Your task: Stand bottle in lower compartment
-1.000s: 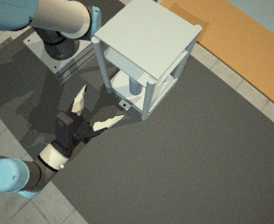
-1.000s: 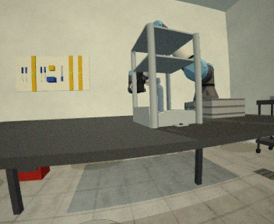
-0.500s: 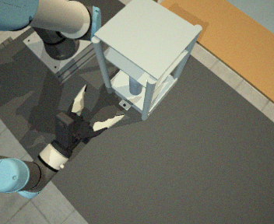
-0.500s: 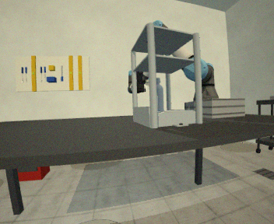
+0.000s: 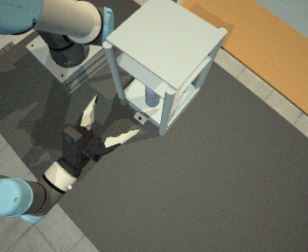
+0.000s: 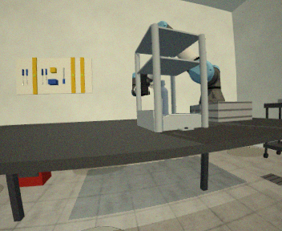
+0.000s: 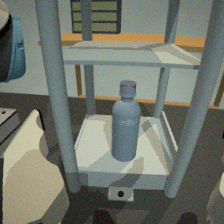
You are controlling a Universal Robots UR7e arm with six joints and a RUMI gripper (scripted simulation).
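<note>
Your shelving unit (image 5: 111,66) is the anchor here, standing on the dark table (image 5: 231,175), and the bottle (image 7: 125,127) is right inside it: upright, cap (image 7: 128,88) on top, on the floor of the lower compartment. From the wrist view you see its base sitting on the pale floor panel, behind the front lip (image 7: 125,178), roughly midway between the two front posts. The bottle is a plain grey-blue; no label, brand or lettering can be read on it from any angle.

Look at your gripper (image 5: 99,127) now: it hangs just in front of the unit's open face, clear of the posts, jaws spread as wide as they go and nothing between them. The cream fingers (image 5: 89,113) fan out toward the unit, apart from the bottle and from the frame.

A small tab with a dark hole (image 7: 120,193) sticks out from under the front lip, low and central. Above the bottle, the middle shelf board (image 7: 125,52) spans the unit, and the top board (image 5: 165,37) caps it.

From the exterior view, the bottle shows through the frame between the posts, with the arm (image 6: 199,72) reaching round from behind the unit. Far to the unit's left on the wall hangs a tool board (image 6: 54,75) with yellow stripes and blue tools; no writing is legible there either
</note>
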